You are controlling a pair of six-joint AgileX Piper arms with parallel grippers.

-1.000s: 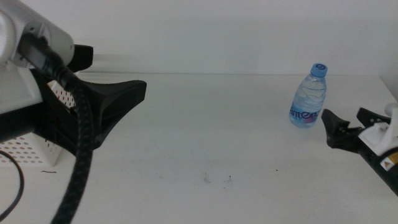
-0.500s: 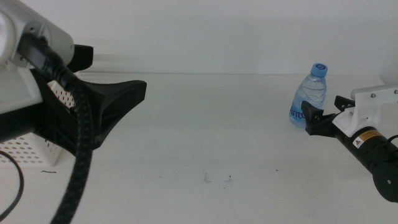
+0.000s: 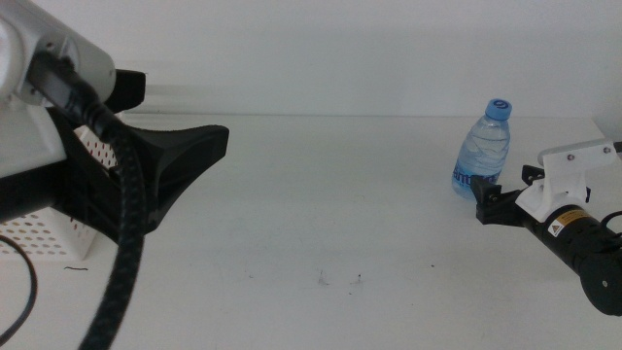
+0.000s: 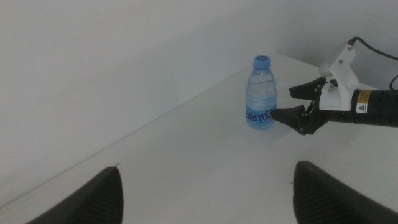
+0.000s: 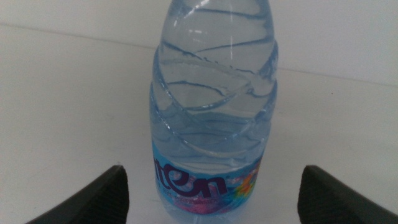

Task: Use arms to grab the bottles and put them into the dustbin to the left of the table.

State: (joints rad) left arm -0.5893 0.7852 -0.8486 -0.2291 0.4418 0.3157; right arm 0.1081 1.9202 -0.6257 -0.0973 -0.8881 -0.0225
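Right gripper [image 3: 489, 197] shifted slightly lower in the middle view since half a second ago, tips now level with the water bottle [image 3: 482, 152] base; a second ago further right and clear of it. Jaws spread wide, one each side of the bottle in the right wrist view, label [image 5: 208, 184] filling the lower centre there; not closed on it. Bottle upright, blue cap [image 3: 499, 108], right of centre in the upper half of the middle view, on the white table [image 3: 321, 204]. Left gripper [image 3: 180, 156] at far left of the middle view, raised, jaws wide apart per left wrist view. White perforated dustbin [image 3: 39, 233] partly hidden behind left arm, lower left. Thick black cable [image 3: 121, 262] crossing in front.
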